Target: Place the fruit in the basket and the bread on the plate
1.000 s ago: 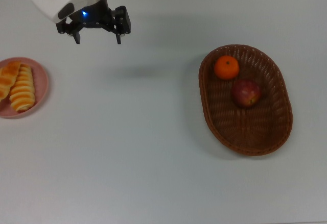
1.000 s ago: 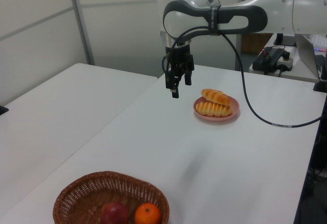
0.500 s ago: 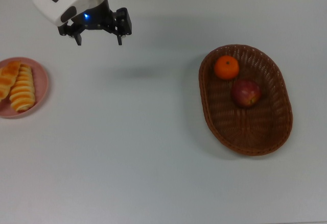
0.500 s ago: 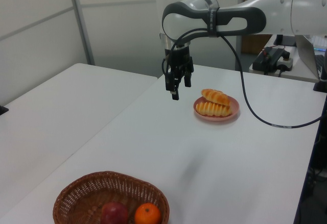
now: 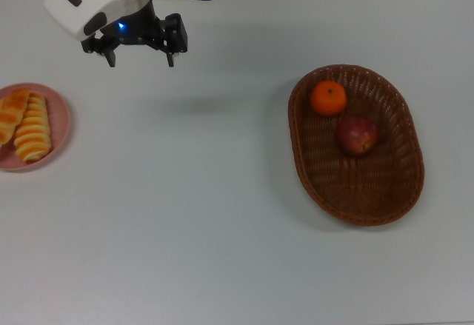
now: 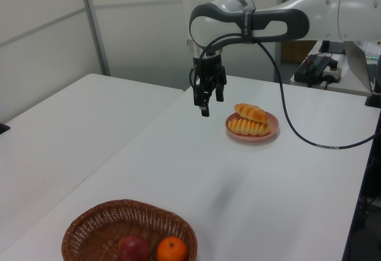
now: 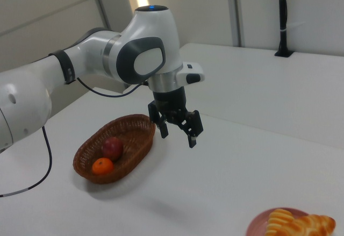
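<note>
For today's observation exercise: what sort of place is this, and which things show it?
Probably a robotics lab or office: a robot arm over plain white tables, partition wall panels behind, and a power strip with cables.

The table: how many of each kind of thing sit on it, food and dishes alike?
Fruit: 2, an apple and a mandarin
Bread rolls: 2
Baskets: 1
Plates: 1
Total: 6

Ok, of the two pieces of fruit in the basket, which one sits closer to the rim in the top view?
The orange mandarin: it lies nearly against the basket rim at the top view's upper left, while the dark red apple rests nearer the middle.
</note>
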